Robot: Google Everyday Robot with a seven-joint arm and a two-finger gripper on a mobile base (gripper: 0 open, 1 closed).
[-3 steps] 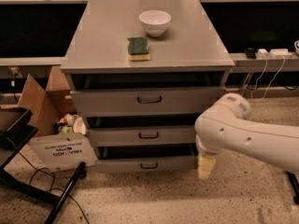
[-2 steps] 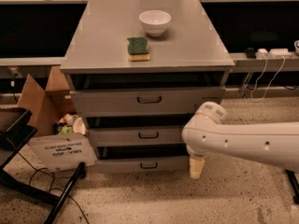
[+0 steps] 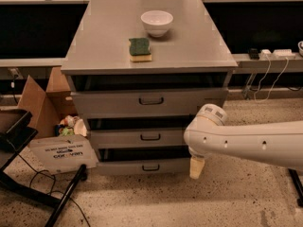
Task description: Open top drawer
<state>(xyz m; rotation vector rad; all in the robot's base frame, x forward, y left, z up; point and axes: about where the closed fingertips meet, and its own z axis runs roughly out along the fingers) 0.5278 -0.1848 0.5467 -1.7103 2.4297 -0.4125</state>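
The top drawer (image 3: 118, 104) is the tallest grey front panel of the grey cabinet, just under the cabinet top (image 3: 199, 51). It has a small dark bar handle (image 3: 151, 100) at its centre, and a dark gap shows above the panel. Two shorter drawers (image 3: 113, 138) sit below it. My white arm (image 3: 246, 143) reaches in from the right. My gripper (image 3: 196, 167) hangs pointing down in front of the right end of the bottom drawer (image 3: 118, 168). It is below and to the right of the top drawer's handle and touches nothing I can see.
A white bowl (image 3: 156, 22) and a green sponge (image 3: 140, 49) lie on the cabinet top. A cardboard box (image 3: 38, 103) with rubbish, a white sign (image 3: 61, 152) and a black stand leg (image 3: 64, 197) are at the left. Cables (image 3: 270, 74) hang at the right.
My arm has swung left, carrying the gripper from beside the cabinet's right edge to in front of the bottom drawer's right end. The drawers have not moved.
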